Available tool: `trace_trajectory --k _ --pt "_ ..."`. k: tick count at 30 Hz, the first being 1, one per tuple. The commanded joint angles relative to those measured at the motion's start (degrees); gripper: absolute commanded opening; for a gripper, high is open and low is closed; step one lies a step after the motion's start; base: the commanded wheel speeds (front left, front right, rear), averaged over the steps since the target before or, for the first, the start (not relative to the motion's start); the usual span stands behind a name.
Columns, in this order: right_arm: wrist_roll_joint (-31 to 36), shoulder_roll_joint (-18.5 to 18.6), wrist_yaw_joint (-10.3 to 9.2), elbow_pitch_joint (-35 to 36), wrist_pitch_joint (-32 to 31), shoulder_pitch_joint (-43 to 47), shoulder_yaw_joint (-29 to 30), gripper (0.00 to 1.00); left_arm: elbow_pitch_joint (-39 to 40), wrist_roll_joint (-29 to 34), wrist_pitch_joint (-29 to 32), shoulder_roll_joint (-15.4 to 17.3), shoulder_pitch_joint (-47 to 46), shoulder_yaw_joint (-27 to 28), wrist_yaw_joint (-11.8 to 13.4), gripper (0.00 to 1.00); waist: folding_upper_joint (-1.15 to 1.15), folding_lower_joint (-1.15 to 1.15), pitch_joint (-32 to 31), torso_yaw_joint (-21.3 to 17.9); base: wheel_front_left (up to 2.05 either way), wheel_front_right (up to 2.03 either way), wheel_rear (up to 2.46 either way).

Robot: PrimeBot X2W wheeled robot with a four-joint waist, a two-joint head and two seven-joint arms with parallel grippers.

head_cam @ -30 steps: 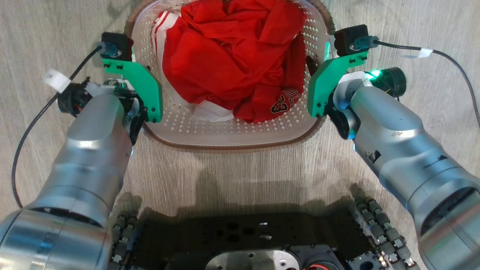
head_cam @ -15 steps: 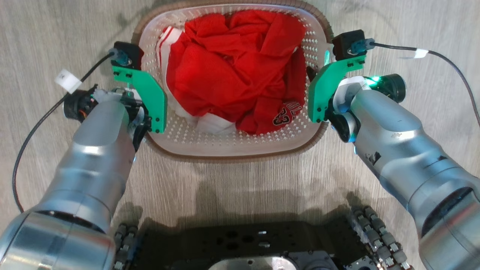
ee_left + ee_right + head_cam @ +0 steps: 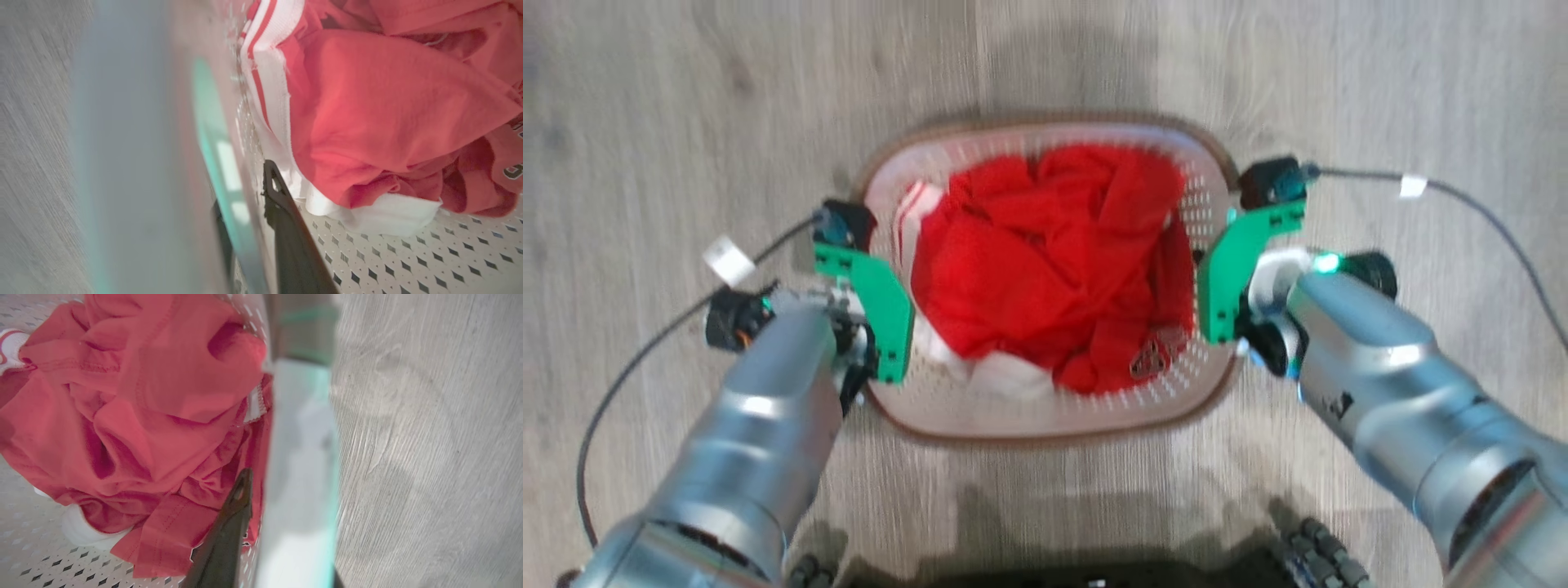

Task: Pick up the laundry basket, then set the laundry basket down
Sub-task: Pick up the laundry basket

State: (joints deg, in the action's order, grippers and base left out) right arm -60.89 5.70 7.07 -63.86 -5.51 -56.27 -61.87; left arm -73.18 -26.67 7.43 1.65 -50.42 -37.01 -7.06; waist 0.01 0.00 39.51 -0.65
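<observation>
Clothes (image 3: 1045,261) in laundry basket (image 3: 1045,431); left end effector (image 3: 245,200) at left wall, right end effector (image 3: 261,486) opposite.

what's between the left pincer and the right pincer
The laundry basket, with a crumpled red garment inside, spans the gap from left pincer to right pincer; the head view shows it.

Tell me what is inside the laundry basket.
Inside the laundry basket lies a crumpled red garment with white striped trim. Part of the perforated white floor shows beside it. Anything under the cloth is covered.
</observation>
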Motion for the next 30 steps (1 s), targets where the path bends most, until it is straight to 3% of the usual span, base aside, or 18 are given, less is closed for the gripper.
trace_trajectory --k 1,15,30 --pt "-0.26 0.11 0.42 1.46 -0.13 3.21 -1.5 0.0 0.6 0.63 -0.81 1.3 2.2 -1.69 -0.42 0.0 -0.01 0.0 -5.96 0.3 0.0 0.0 0.0" --pt "-8.43 1.87 0.42 2.43 -2.1 13.99 -3.93 0.0 1.32 -5.62 -0.17 1.31 10.8 -8.19 -0.42 0.0 -0.01 0.0 -21.4 1.52 0.0 0.0 0.0" --pt "-11.17 0.97 0.42 2.48 -6.68 16.81 -8.34 0.0 3.8 -11.64 6.21 1.25 15.95 -16.92 -0.43 0.0 -0.01 0.0 -29.05 2.03 0.0 0.0 0.0"
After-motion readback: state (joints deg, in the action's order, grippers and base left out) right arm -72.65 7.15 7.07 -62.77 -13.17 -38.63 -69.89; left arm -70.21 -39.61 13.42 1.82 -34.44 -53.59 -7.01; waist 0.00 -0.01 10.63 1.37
